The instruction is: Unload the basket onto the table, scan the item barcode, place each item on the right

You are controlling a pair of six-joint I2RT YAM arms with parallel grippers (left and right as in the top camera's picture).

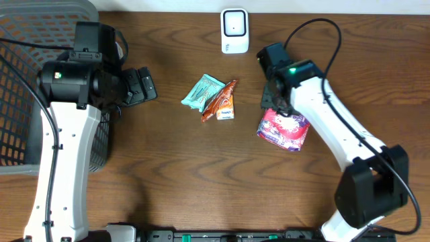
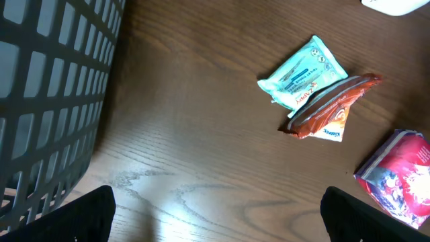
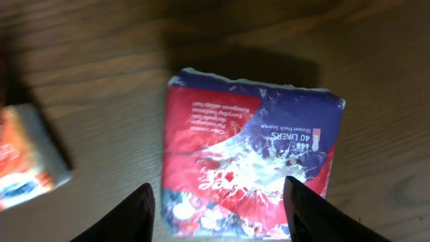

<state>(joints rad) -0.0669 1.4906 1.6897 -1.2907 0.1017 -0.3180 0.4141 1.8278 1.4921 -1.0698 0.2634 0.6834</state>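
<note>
A red and blue pack of liners [image 1: 283, 129] lies flat on the wooden table right of centre. My right gripper [image 1: 274, 104] hangs over its far edge. In the right wrist view the pack [image 3: 248, 148] fills the middle. The right gripper [image 3: 218, 218] is open, with one dark finger at each side of the pack's near end. The white barcode scanner [image 1: 234, 30] stands at the table's back edge. My left gripper [image 1: 144, 86] is wide open by the basket with nothing in it, its fingertips [image 2: 91, 215] over bare wood.
A teal packet [image 1: 201, 92], a brown-orange wrapper [image 1: 222, 99] and a small orange and white box [image 1: 226, 115] lie together mid-table. The same group shows in the left wrist view, teal packet [image 2: 302, 72] uppermost. A grey mesh basket [image 1: 33, 47] takes up the left end.
</note>
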